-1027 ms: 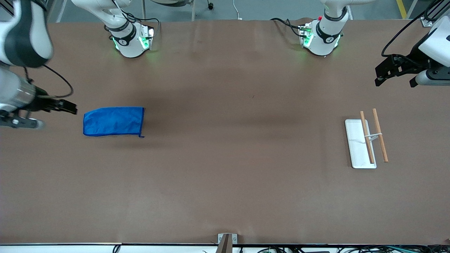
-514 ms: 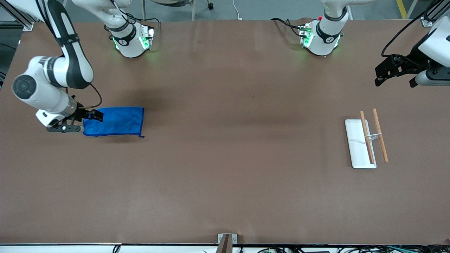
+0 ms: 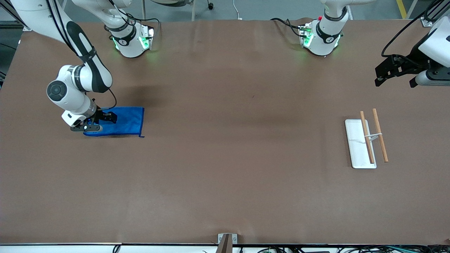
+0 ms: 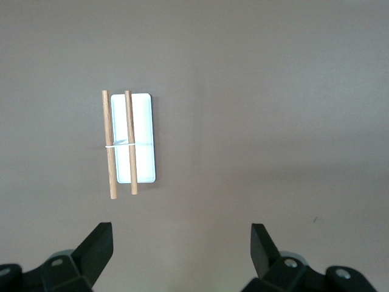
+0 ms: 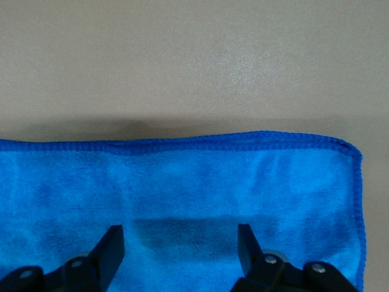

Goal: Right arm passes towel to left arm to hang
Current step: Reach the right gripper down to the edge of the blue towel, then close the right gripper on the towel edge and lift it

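Note:
The royal-blue towel [image 3: 123,121] lies flat on the brown table toward the right arm's end; it fills the lower part of the right wrist view [image 5: 182,188]. My right gripper [image 3: 105,117] is open and hovers low over the towel's end that lies toward the table's end, its fingers [image 5: 109,246] spread above the cloth. The rack with two wooden rods [image 3: 373,135] on a white base stands toward the left arm's end and shows in the left wrist view [image 4: 120,143]. My left gripper [image 3: 383,73] is open and empty, waiting high above the table's end.
The rack's white base [image 3: 355,144] sits under the rods. A small metal bracket [image 3: 226,240] stands at the table edge nearest the front camera. Bare brown table [image 3: 239,140] lies between towel and rack.
My right arm has swung in from the table's end and come down over the towel's end. The left arm and towel have not moved.

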Robot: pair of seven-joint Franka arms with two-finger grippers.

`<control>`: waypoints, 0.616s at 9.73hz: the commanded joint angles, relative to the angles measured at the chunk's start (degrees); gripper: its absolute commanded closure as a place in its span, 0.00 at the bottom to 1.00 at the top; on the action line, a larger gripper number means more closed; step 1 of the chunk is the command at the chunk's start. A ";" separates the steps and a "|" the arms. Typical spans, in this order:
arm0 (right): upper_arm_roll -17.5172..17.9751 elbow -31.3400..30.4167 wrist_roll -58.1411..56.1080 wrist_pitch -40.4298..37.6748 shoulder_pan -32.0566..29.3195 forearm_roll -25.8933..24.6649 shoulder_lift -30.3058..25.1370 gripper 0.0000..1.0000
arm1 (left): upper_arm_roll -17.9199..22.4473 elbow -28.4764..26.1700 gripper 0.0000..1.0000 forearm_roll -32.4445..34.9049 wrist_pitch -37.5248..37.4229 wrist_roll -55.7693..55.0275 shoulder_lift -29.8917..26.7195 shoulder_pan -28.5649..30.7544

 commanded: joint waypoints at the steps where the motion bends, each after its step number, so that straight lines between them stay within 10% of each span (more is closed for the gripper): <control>1: 0.41 -0.58 -0.67 1.74 -0.69 -0.98 0.45 0.29 | -0.19 -0.24 0.00 -0.92 -0.48 0.96 1.43 0.32; 4: 0.41 -0.49 -2.26 2.18 -1.83 -0.89 1.33 0.87 | -0.19 -0.24 0.00 -0.92 -0.48 0.96 1.34 0.32; 6: 0.50 -0.23 -1.82 1.66 -1.66 -0.80 1.33 1.00 | -0.19 -0.32 0.00 -0.92 -0.48 1.05 1.34 0.32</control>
